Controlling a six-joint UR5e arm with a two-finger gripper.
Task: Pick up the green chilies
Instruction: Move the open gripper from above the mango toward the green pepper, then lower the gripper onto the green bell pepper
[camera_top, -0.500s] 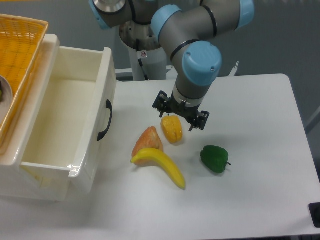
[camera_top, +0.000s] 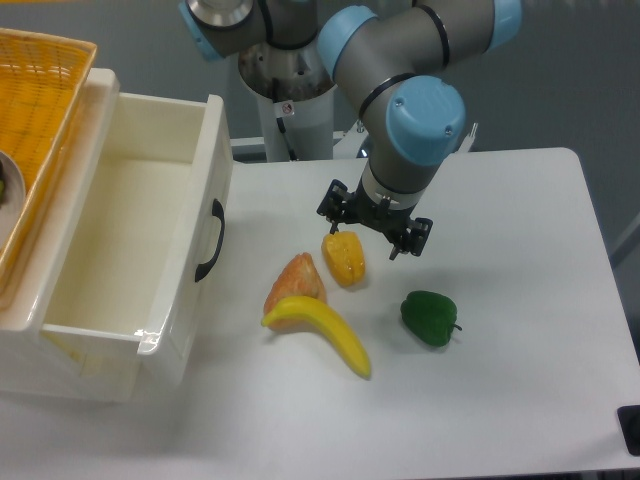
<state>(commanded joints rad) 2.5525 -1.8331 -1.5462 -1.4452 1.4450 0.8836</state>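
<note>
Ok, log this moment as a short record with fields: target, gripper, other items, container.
target: green chilies, resting on the table, not held
gripper: gripper above the table, jaws open, holding nothing, nearer the yellow pepper than the target
other items: banana, orange piece
container: white drawer, open, at the left
</note>
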